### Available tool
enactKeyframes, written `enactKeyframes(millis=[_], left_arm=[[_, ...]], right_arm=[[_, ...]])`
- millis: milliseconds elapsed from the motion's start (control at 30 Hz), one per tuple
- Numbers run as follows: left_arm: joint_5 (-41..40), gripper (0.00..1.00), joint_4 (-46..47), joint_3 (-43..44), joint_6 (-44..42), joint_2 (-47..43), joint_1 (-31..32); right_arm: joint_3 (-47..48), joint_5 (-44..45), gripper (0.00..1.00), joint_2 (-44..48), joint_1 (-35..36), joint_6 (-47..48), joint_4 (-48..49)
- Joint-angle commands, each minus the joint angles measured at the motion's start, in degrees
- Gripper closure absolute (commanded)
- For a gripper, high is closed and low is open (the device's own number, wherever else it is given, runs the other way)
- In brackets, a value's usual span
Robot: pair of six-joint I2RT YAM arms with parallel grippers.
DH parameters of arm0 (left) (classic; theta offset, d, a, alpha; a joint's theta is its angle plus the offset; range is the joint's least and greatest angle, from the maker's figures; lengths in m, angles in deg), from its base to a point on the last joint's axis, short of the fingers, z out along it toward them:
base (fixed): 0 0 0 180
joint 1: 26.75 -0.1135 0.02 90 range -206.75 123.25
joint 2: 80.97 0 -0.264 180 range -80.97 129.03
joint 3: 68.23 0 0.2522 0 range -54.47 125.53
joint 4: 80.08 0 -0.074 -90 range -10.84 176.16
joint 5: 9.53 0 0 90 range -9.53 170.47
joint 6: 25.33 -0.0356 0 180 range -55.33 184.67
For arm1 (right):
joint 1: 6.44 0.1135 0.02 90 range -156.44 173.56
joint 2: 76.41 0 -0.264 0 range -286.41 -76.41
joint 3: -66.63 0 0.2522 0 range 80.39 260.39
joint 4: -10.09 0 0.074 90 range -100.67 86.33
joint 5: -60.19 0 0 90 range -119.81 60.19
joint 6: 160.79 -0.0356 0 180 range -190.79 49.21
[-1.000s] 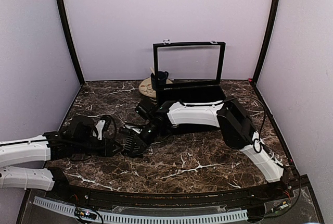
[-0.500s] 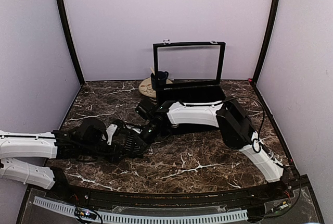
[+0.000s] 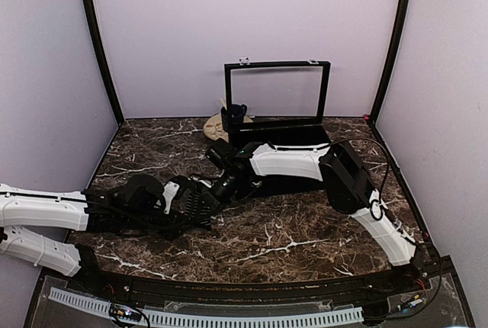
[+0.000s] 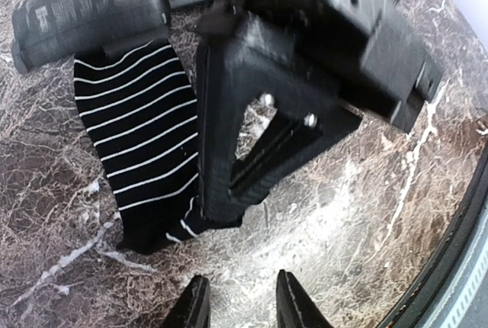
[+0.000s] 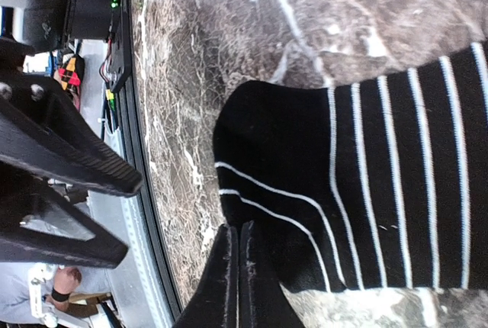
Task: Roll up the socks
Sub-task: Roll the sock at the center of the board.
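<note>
Although the top view partly hides it under the two wrists, we find the sock point(image 4: 145, 145) plainly in both wrist cameras: black with thin white stripes, lying flat on the brown marble table point(image 4: 366, 213), left of centre and nearer to us than the box. Its rounded end points toward the table's near edge.

On that rounded end sits the right gripper point(image 5: 236, 236), its fingers pressed tight together with no gap between them. The tips rest on the dark fabric by its edge, though we cannot tell whether any cloth is caught between them.

Just beside that end, a little nearer the table's front edge, the left gripper point(image 4: 241, 282) hangs over bare marble. Its two fingers stand apart with nothing between them, and they do not touch the sock.

Farther back we see the black box point(image 3: 278, 136), its lid upright, and the dark blue mug point(image 3: 235, 114) to its left.
</note>
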Motion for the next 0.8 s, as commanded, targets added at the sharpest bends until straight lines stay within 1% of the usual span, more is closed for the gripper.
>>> enactKeyframes(millis=[0, 400, 767], left_arm=[[-1.9, 0.68, -0.8, 2.6, -1.4, 1.9, 0.9], [-2.7, 0.69, -0.8, 7.1, -4.1, 9.3, 1.4], [-4.1, 0.70, -0.3, 9.1, -3.3, 14.4, 1.4]], right_arm=[[1.1, -1.9, 1.00, -1.7, -1.0, -1.3, 0.2], [2.3, -2.3, 1.00, -2.8, -2.8, -1.7, 0.6], [3.2, -0.4, 1.00, -3.0, -3.2, -0.5, -0.2]])
